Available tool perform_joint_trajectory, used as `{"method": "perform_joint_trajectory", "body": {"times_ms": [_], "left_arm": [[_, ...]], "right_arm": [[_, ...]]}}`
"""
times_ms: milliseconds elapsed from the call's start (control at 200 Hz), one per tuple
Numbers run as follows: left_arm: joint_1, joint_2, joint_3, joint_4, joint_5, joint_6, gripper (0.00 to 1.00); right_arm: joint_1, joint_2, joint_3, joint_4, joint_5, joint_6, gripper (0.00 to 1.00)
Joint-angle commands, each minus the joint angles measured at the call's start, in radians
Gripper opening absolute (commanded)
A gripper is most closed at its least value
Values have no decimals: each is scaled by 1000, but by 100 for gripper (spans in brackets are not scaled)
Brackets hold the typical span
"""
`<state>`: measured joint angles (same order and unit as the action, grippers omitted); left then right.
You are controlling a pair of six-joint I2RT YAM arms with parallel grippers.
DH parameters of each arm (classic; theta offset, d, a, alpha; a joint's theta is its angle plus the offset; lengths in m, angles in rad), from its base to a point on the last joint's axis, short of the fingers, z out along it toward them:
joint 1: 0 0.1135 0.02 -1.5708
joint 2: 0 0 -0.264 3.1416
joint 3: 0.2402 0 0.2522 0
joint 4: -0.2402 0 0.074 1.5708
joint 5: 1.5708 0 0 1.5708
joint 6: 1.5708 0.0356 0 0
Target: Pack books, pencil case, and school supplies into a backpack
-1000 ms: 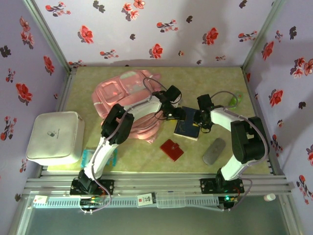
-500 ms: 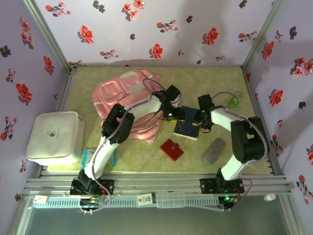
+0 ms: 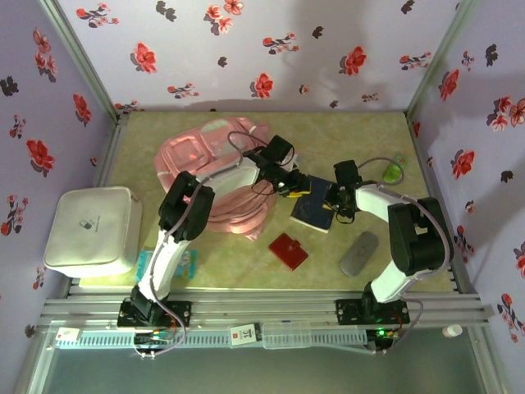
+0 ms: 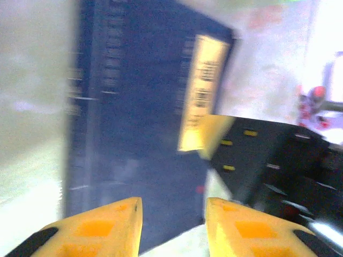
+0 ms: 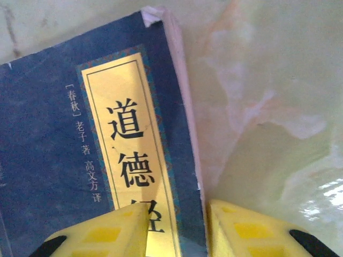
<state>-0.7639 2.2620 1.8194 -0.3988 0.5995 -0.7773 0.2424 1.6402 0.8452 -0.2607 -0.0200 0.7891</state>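
Left gripper (image 4: 172, 209) and right gripper (image 5: 178, 214) flank the navy book (image 5: 53, 160), jaws narrowly apart — better to slip one finger under its edge before closing.

The backpack (image 3: 209, 176) lies left of the surface's (image 3: 353, 139) centre, the book (image 3: 314, 212) just right of it. The square piece (image 3: 288, 251) and the pouch (image 3: 359, 253) lie nearer the near edge, pouch rightmost.

My left arm has swung back over the backpack (image 3: 205, 164) — my left gripper (image 3: 288, 184) open over the navy book (image 3: 312, 213).
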Motion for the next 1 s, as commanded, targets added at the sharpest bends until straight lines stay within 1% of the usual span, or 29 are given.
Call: {"method": "perform_joint_trajectory", "body": {"times_ms": [0, 95, 135, 225, 270, 305, 385, 465, 565, 820, 995], "left_arm": [[-11, -73, -20, 88, 91, -14, 36], [-11, -46, -26, 79, 91, -19, 35], [-9, -33, -23, 63, 88, 0, 35], [3, -22, 8, -51, -8, 69, 42], [8, -24, 16, -94, -69, 99, 44], [12, -21, 23, -117, -96, 114, 45], [12, -5, 42, -146, -119, 133, 47], [8, 22, 55, -158, -124, 135, 47], [-2, 53, 72, -188, -170, 142, 47], [-18, 130, 171, -276, -172, 179, 46], [-31, 158, 196, -301, -175, 180, 46]], "right_arm": [[8, 30, -31, 46, -80, 37, 34], [6, 33, -32, 65, -101, 48, 34], [6, 32, -32, 68, -100, 52, 33], [7, 30, -35, 58, -81, 49, 34], [8, 29, -37, 50, -67, 46, 33], [7, 29, -36, 39, -57, 43, 33], [7, 29, -32, 13, -31, 34, 32], [7, 29, -29, 2, -16, 25, 28], [7, 35, -28, -5, -9, 21, 27], [8, 57, -24, 1, -23, 21, 27], [6, 58, -23, 7, -31, 24, 27]]}}
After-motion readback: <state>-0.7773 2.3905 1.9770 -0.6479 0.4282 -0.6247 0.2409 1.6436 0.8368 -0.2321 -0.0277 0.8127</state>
